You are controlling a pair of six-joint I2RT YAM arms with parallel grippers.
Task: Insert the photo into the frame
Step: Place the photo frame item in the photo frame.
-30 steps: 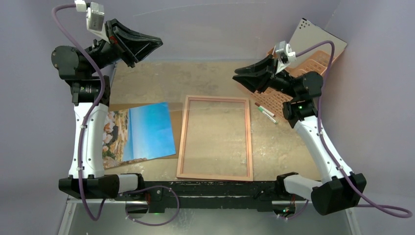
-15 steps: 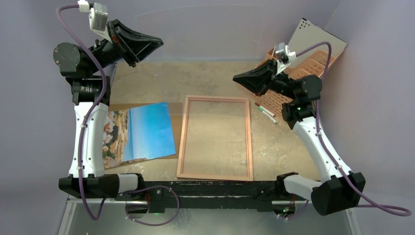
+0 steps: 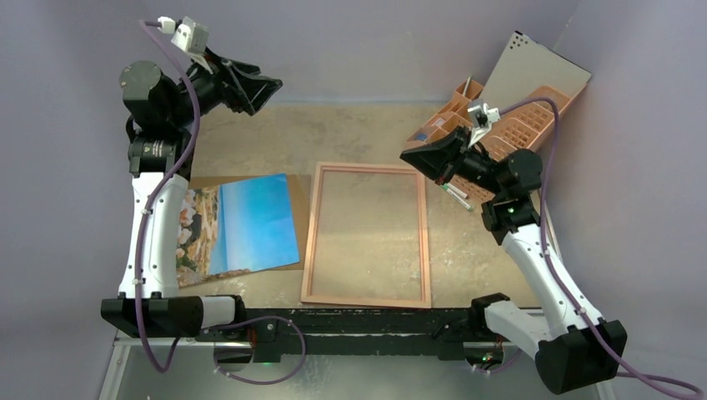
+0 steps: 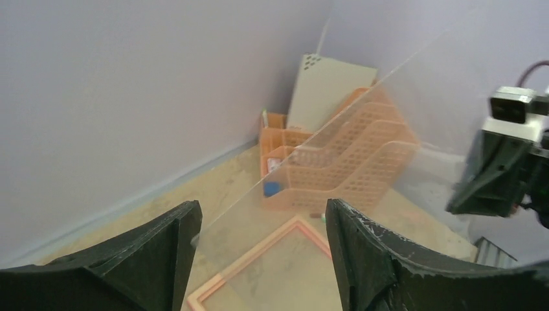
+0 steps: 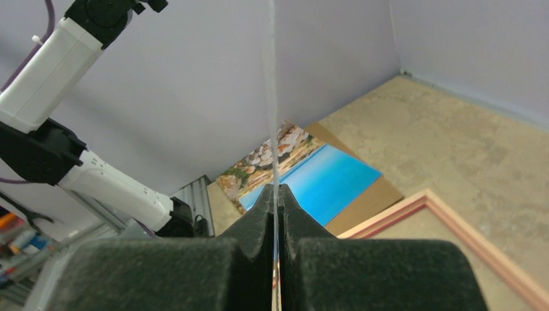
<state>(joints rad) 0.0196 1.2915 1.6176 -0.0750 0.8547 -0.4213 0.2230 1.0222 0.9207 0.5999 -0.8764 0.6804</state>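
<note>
The photo (image 3: 242, 223) lies face up at the table's left, sea and rocks showing; the right wrist view catches the photo (image 5: 324, 175) too. The frame (image 3: 310, 242) lies flat in the middle with bare table inside it. High over the table's back left, my left gripper (image 3: 265, 87) stands open, its jaws wide apart either side of a clear sheet's (image 4: 362, 129) lower corner. My right gripper (image 3: 406, 154) hangs above the frame's right top corner. It is shut on that sheet, which the right wrist view shows as a thin upright line, the sheet (image 5: 272, 78) seen edge-on.
A peach organiser (image 3: 517, 125) and a pale board (image 3: 534, 71) leaning on it fill the back right corner. Pens (image 3: 454, 193) lie just right of the frame. A brown backing board (image 3: 296, 196) lies under the photo. Walls close in on three sides.
The left gripper has gone from shut to open, letting go of the clear sheet. The right gripper has shut on the sheet's other edge and moved nearer and lower.
</note>
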